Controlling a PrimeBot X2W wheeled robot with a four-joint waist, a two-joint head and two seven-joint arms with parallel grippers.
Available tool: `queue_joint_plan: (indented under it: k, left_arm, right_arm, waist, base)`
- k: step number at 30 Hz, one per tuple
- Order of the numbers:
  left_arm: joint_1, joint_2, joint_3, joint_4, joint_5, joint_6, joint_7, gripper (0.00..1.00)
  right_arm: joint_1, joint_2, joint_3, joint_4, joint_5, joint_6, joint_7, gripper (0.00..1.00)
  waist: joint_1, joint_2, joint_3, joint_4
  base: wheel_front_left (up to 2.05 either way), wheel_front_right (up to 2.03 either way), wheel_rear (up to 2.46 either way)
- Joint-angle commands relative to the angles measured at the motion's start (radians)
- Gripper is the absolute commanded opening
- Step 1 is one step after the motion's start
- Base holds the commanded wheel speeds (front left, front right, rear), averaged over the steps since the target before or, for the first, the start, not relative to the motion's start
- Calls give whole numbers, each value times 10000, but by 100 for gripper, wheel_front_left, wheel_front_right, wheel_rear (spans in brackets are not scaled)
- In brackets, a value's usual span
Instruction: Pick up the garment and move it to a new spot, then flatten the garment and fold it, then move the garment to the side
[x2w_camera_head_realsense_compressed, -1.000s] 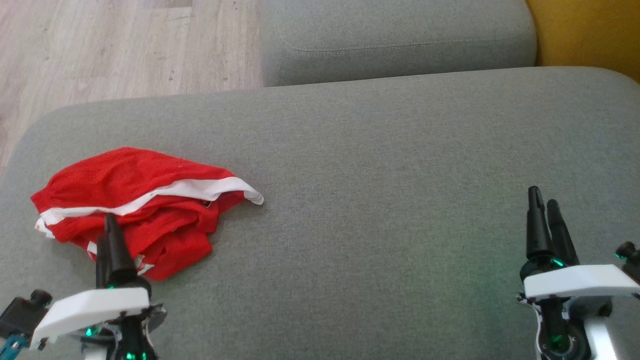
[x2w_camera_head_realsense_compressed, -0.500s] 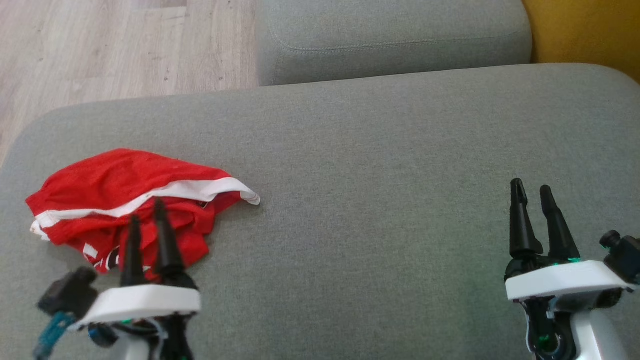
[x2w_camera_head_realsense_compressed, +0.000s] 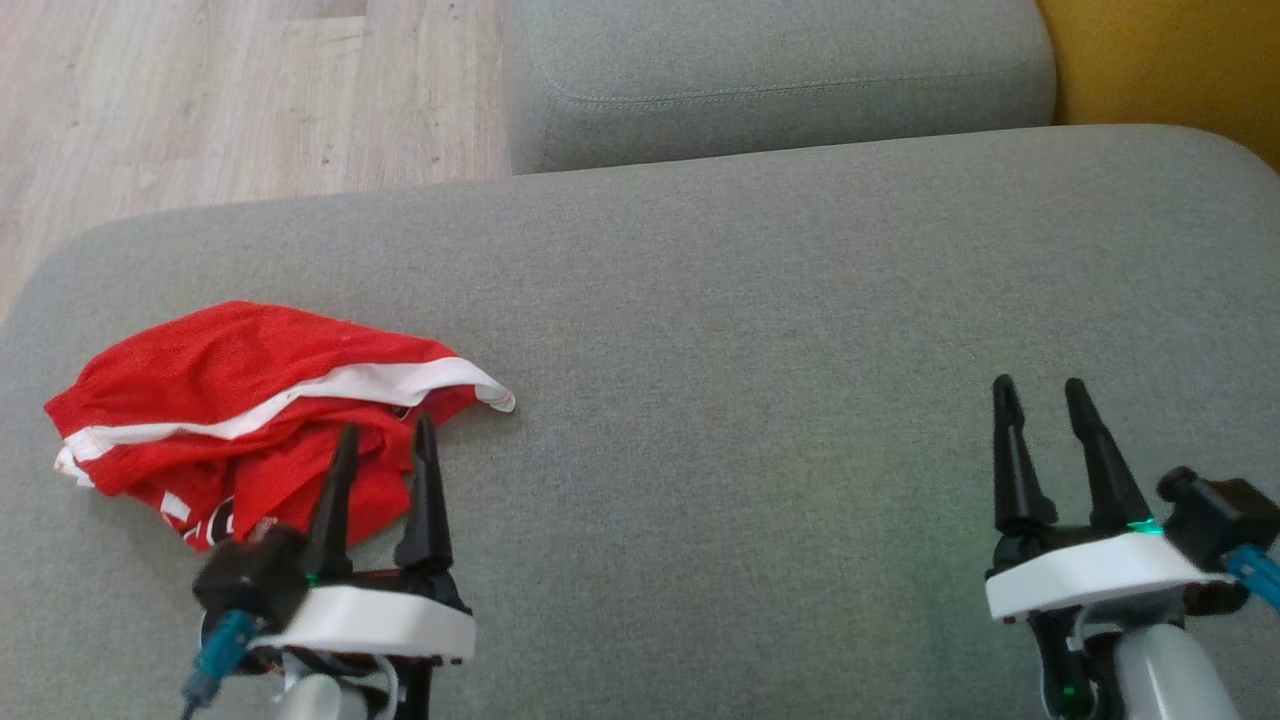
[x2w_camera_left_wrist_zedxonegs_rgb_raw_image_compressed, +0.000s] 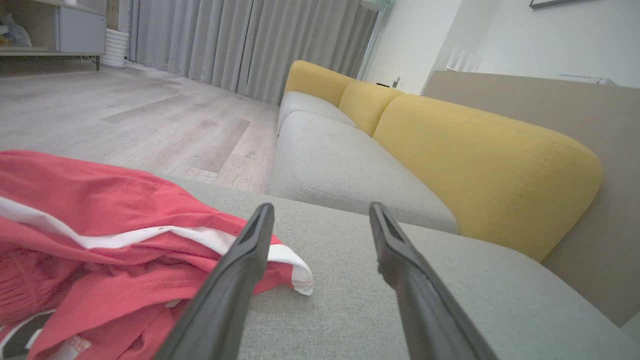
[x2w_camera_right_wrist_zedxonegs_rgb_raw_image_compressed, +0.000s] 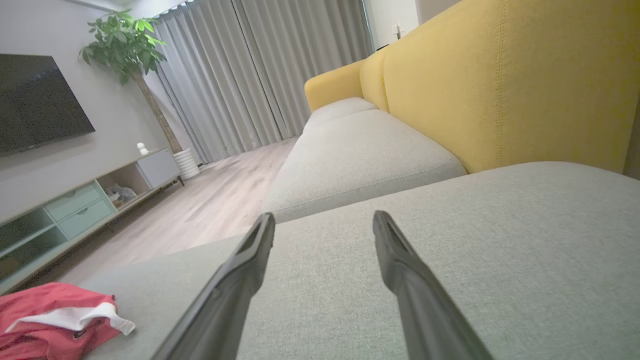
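Red garment (x2w_camera_head_realsense_compressed: 240, 400), crumpled, lower left on grey sofa seat (x2w_camera_head_realsense_compressed: 750, 350); left gripper (x2w_camera_head_realsense_compressed: 387, 428) fingers spread wide, empty, at its near edge, seemingly poised for pickup; right gripper (x2w_camera_head_realsense_compressed: 1040, 385) likewise spread, empty, lower right.
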Motion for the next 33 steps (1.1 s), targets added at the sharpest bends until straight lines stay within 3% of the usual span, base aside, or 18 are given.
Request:
queue_joint_plan:
  k: [1,17,33]
  left_arm:
    - [-624,200,59,-324,345,105,-174,100]
    - [-1028,1054,-1469,-119,2387,1665,-649,100]
    - [-1412,1724,-2778,144,4302,2738,-1095,100]
  right_arm:
    - [-404,-72,196,-284,-401,-5,-135,100]
    - [-429,-83,533,-336,-3029,-6,-551,100]
    - [-460,-94,747,-630,-5373,-7,-982,100]
  waist:
    - [0,0,-1,-8]
    - [0,0,-49,-64]
    - [0,0,-25,-104]
  base:
    - [0,0,0]
    - [0,0,0]
    - [0,0,0]
